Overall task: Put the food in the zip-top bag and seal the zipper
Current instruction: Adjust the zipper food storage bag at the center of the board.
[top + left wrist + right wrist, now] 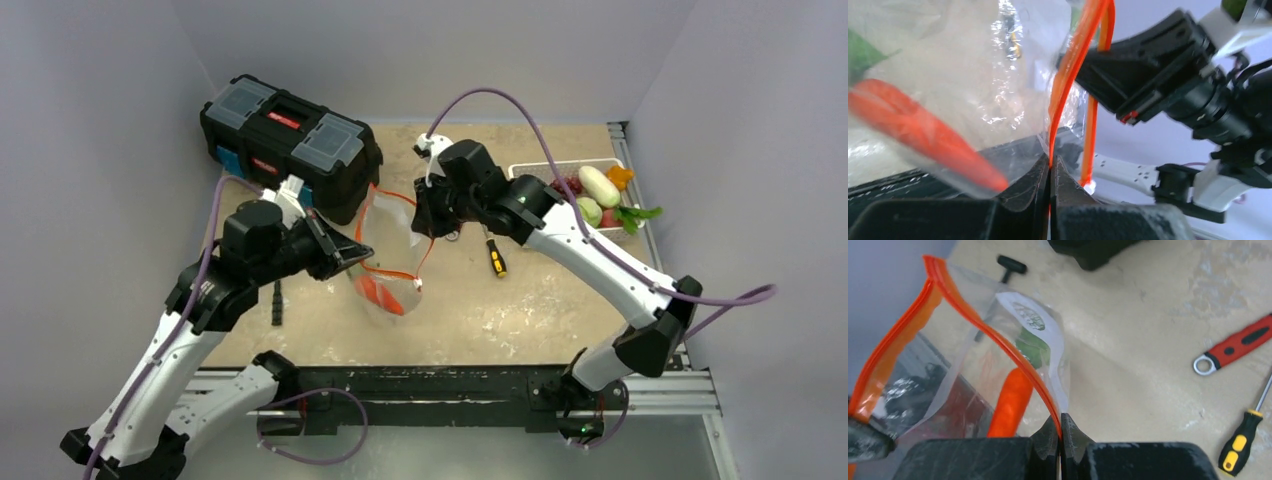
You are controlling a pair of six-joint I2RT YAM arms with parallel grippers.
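Zip-top bag (pixel 392 250) hung over the table's (pixel 560 310) centre, stretched between both arms. Left fingers (pixel 1044 176) were pinched fully together on the orange zipper (pixel 979 322) at the bag's 9 o'clock; right fingers (pixel 1052 434) were clamped likewise at 2 o'clock. Inside lay a carrot (pixel 1009 402) and a green piece (pixel 1034 347), probably leafy, blurred by crinkled plastic. The right arm partly hid the basket (pixel 540 167) at 2 o'clock.
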